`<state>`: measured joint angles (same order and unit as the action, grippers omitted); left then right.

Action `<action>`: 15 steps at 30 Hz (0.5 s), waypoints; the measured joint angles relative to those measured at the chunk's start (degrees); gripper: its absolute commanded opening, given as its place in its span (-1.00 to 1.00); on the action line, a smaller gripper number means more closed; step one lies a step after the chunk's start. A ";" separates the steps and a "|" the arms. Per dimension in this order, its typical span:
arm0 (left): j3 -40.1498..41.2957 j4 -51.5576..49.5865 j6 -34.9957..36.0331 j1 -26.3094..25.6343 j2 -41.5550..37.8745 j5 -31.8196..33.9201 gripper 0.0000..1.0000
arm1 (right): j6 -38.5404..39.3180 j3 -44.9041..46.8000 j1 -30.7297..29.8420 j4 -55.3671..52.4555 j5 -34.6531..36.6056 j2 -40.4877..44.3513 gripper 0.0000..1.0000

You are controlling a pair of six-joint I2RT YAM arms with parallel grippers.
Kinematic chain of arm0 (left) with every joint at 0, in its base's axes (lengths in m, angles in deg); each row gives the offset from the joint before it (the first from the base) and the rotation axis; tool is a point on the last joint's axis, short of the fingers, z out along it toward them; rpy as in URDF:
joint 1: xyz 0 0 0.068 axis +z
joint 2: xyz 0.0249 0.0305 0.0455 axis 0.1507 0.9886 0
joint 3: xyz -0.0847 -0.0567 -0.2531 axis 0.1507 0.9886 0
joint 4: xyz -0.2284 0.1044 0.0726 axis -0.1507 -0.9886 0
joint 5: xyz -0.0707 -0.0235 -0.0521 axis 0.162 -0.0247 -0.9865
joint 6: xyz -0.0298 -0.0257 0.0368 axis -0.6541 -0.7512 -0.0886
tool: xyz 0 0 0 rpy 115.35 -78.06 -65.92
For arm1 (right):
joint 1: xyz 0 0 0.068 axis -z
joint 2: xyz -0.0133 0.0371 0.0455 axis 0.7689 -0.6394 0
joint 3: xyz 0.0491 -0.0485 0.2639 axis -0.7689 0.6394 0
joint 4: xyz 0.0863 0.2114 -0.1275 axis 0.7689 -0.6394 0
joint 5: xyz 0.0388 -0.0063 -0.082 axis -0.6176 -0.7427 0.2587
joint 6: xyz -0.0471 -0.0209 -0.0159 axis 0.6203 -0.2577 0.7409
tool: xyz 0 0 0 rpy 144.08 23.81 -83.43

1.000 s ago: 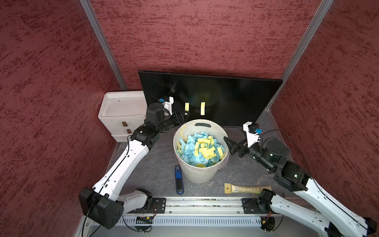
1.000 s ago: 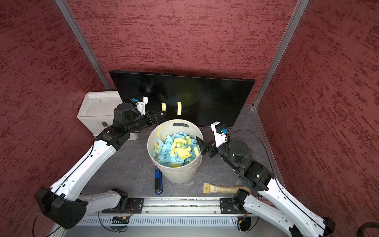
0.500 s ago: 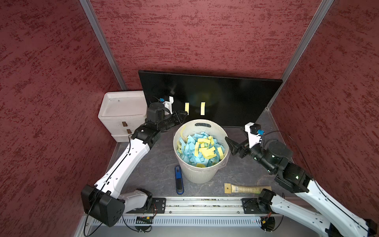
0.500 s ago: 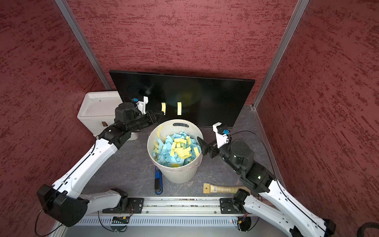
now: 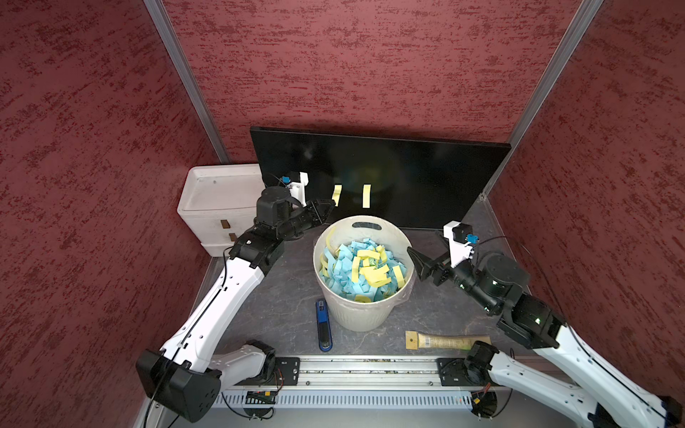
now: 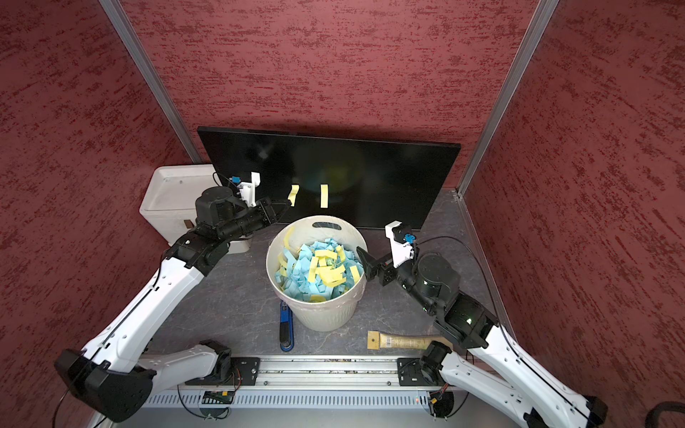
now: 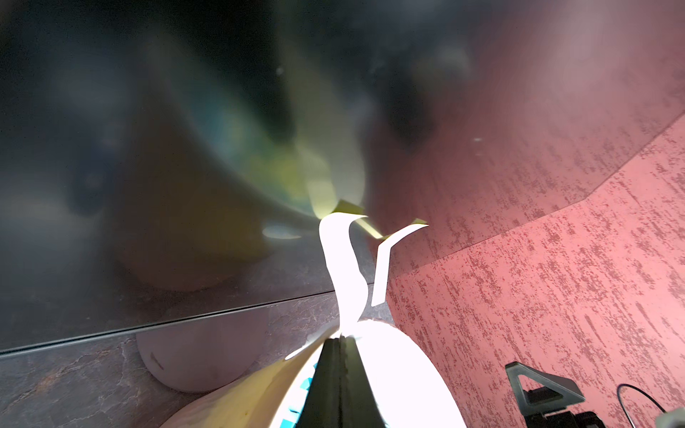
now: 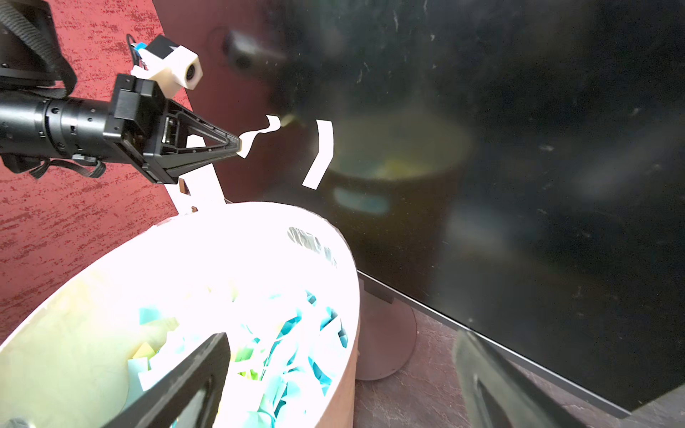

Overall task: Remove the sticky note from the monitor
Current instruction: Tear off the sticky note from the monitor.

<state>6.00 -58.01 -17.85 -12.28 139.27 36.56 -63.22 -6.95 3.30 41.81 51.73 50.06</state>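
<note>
Paper, featherlight and floppy: we've the left gripper (image 8: 237, 147) clamped on the sticky note (image 8: 259, 134) at its loose lower end, nine o'clock of its twin (image 8: 319, 153); right gripper (image 5: 417, 264) gapes empty.

You have the monitor (image 5: 426, 174) standing upright at the back, a wide black panel with a thin bezel and a glossy dark face. Low on its left half you can see two narrow yellow strips side by side. The left sticky note (image 5: 336, 194) is curled and wavy, its top end on the glass and its lower end pinched in the closed left gripper (image 5: 330, 206). The right sticky note (image 5: 366, 195) hangs just beside it, stuck at the top, its lower end lifting off the screen.
</note>
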 measured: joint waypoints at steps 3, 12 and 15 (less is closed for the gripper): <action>0.48 -0.04 -0.20 -0.17 -1.40 -0.20 -1.00 | -0.44 0.11 0.00 0.11 0.00 0.20 0.97; 1.84 -1.73 -0.39 -2.51 -4.09 -0.17 -1.00 | -0.96 0.87 0.00 1.03 0.02 0.15 0.97; 1.84 -2.58 -0.09 -3.76 -4.59 -0.04 -1.00 | -1.16 1.01 0.00 1.33 0.04 0.17 0.97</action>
<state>7.83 -60.59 -17.93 -16.04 134.68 36.51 -64.38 -5.94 3.30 43.14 51.77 50.23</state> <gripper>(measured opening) 0.058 0.985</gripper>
